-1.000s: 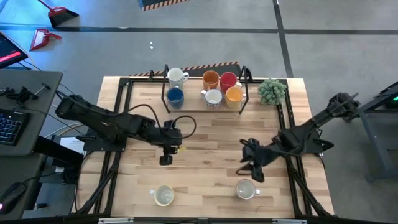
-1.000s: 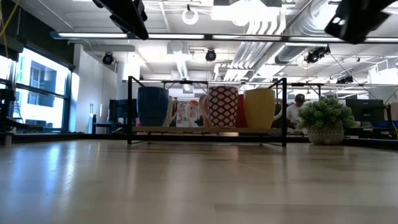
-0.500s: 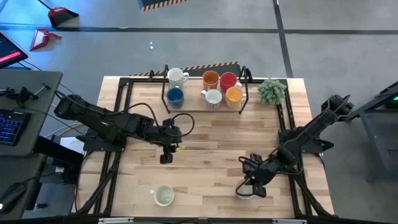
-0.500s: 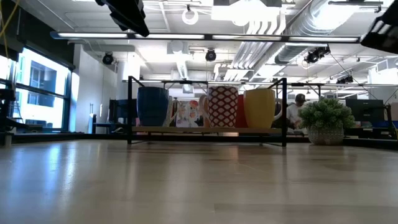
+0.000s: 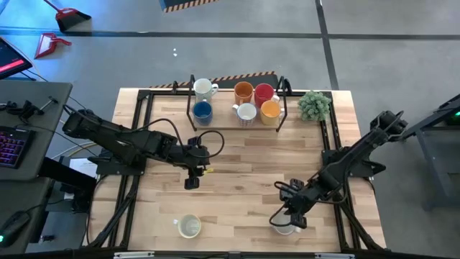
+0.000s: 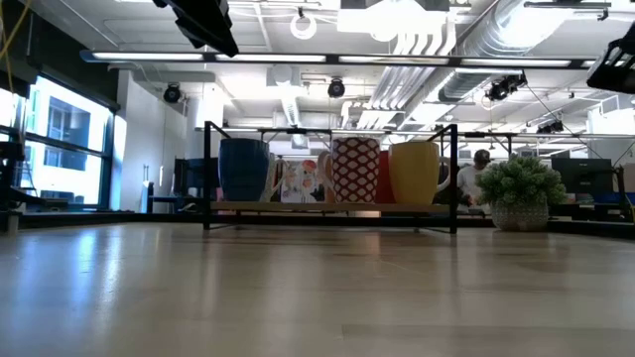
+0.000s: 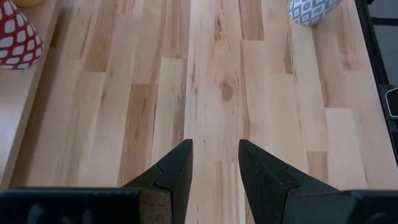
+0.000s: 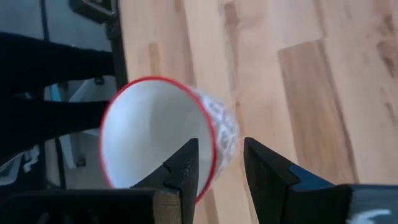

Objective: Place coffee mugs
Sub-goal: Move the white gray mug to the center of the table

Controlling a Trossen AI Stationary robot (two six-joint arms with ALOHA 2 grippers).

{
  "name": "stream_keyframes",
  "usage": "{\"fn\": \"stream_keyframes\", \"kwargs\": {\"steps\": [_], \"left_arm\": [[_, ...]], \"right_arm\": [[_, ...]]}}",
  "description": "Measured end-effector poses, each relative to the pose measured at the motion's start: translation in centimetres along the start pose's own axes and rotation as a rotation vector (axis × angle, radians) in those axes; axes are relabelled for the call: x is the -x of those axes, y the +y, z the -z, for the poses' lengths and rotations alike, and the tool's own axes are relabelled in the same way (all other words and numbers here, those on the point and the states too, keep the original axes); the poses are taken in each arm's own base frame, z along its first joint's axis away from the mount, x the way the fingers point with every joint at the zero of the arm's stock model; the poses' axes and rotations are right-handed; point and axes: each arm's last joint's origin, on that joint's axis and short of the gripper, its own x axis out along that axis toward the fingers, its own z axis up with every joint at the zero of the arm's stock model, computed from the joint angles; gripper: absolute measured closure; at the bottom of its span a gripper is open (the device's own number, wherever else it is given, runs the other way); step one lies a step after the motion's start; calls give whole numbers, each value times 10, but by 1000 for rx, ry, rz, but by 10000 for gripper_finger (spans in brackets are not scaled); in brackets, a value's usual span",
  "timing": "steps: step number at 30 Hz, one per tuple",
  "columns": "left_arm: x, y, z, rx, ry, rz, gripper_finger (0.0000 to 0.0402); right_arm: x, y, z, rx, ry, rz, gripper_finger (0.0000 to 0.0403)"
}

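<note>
We see the tabletop (image 5: 244,165) with a black rack (image 5: 237,122) at twelve o'clock already holding six mugs (image 5: 244,101). Two mugs remain outside it, so we judge the task mostly done. A white mug (image 5: 189,226) stands alone near seven o'clock. Our right claw (image 5: 287,219) at five o'clock is open around the wall of the red-rimmed mug (image 8: 165,134), one finger inside. Our left claw (image 5: 192,184) hangs over the centre-left, fingers apart and empty.
</note>
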Motion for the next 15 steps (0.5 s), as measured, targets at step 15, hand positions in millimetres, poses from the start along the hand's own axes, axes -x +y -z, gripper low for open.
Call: {"fn": "stream_keyframes", "kwargs": {"steps": [15], "left_arm": [[0, 0, 0, -2, 1, 4, 282]], "right_arm": [[-46, -7, -7, -61, 81, 52, 331]]}}
